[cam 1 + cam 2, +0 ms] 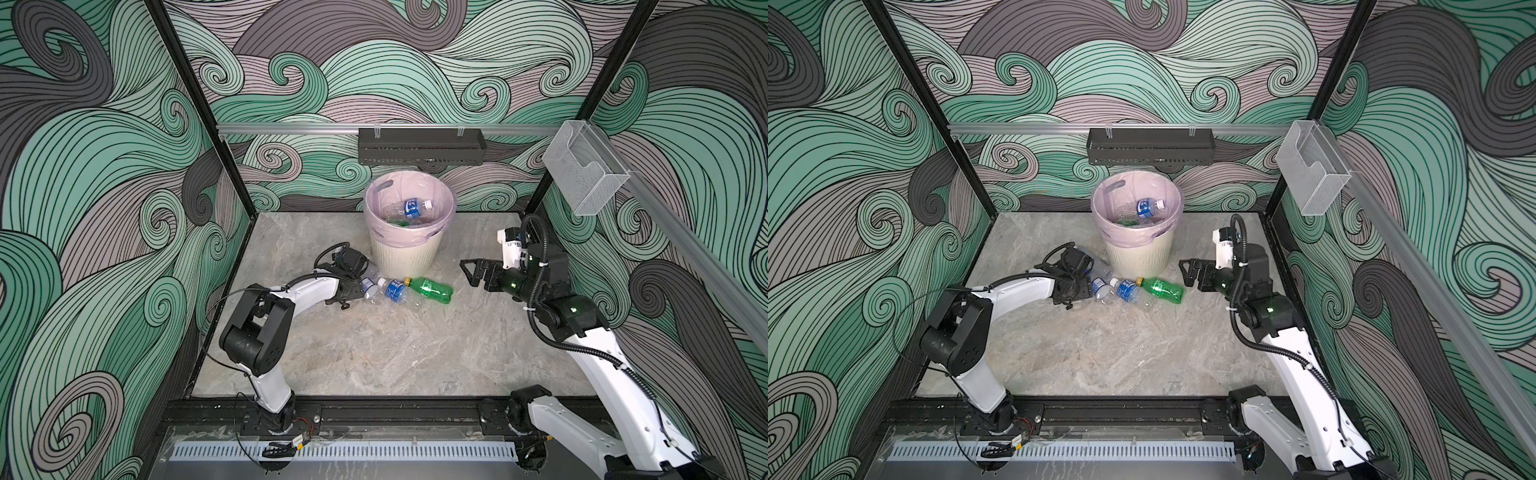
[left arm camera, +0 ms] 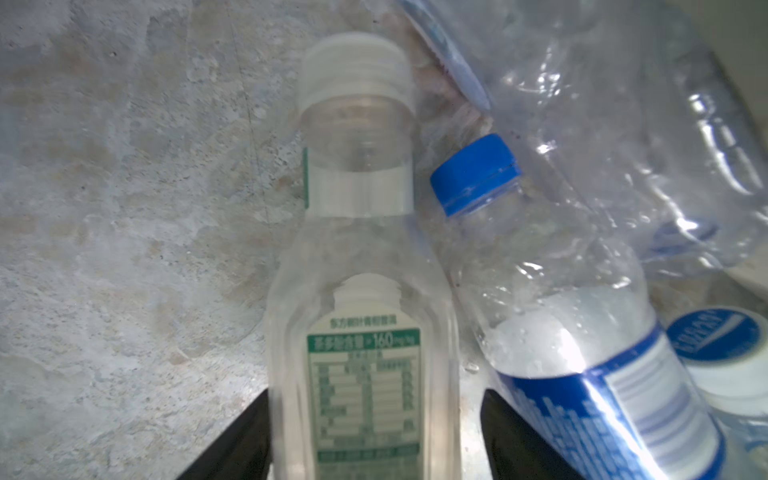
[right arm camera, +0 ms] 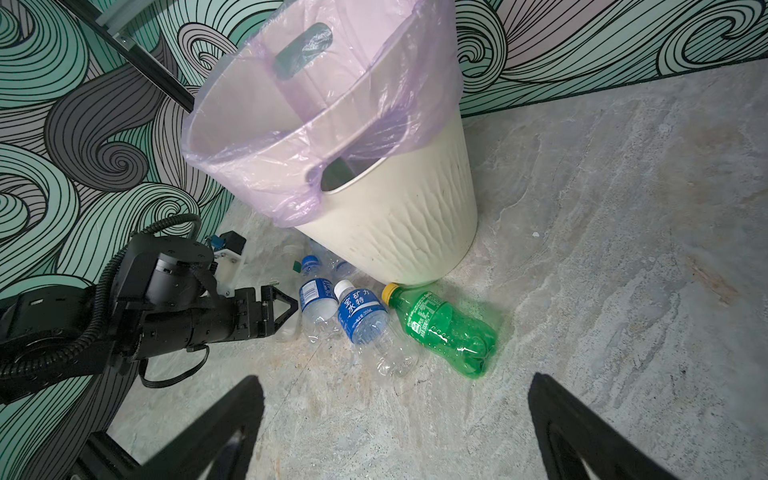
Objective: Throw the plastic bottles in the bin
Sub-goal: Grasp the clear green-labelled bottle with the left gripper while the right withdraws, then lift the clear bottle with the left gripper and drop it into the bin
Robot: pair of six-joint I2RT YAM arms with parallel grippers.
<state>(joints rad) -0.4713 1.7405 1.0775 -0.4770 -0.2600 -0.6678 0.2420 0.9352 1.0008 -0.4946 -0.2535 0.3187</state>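
Left wrist view: close on the left claw (image 2: 376,395), open, astride a clear bottle (image 2: 361,324) with white cap and green-white label, lying on the table (image 2: 124,208); one finger (image 2: 245,436) against its side, a sliver of gap at the other; not clamped; just beside it, a crumpled blue-cap bottle (image 2: 552,332); more clear plastic beyond, too blurred to separate.

In both top views: bin (image 1: 405,259) (image 1: 1138,257) upright at centre of the frame, near the back wall, pink bag (image 1: 415,237) folded over the rim; inside, a binned bottle (image 1: 413,207) with blue label and white cap, atop other clear and green ones.

Just below the bin in the frame, a cluster on the table: green bottle (image 1: 432,290) on its side at the right end, yellow cap pointing left; next left, a blue-label bottle (image 1: 392,289), its white cap near the yellow one; further left, more clear ones at the left claw.

Right of the cluster, well apart from it: right claw (image 1: 470,273), spread wide, holding nothing.

Right wrist view: both spread fingers (image 3: 232,415) at the frame edge, bare table between, cluster and bin beyond.
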